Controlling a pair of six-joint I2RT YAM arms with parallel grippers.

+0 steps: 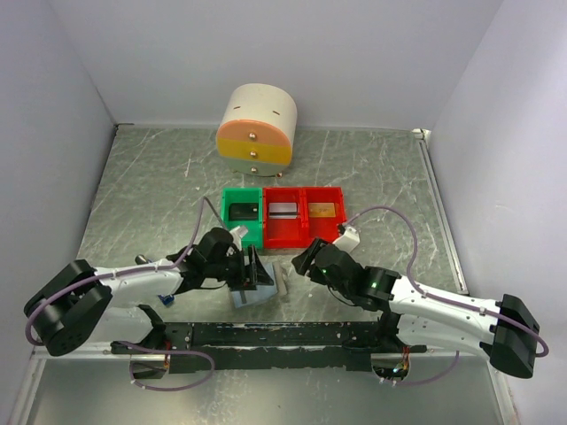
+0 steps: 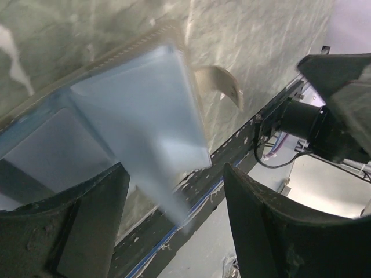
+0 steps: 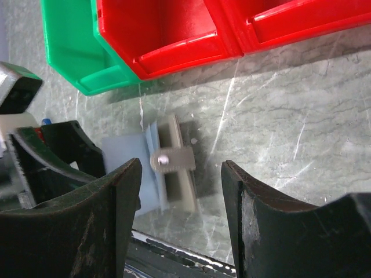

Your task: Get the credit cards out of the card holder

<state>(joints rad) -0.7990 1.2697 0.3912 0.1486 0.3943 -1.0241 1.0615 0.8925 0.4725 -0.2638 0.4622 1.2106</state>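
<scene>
Grey marbled tabletop is spreading between plain white walls, with a round cream-and-orange drawer unit standing at the back; in front of it a green bin is holding a black card, and the red bins are holding a silver card and a gold card. The card holder is lying unfolded near the front edge, between the two arms.

The left gripper is standing wide open over it, a pale blue panel reaching into the gap; whether that is a card or a pocket is not showing. The right gripper is hovering open and gripping nothing.

Any remaining card is probably light, stiff and slick, so pinching an exposed edge looks best; the holder seems soft and likely to slide, so pinning it should help.

No brand or writing is reading clearly.
</scene>
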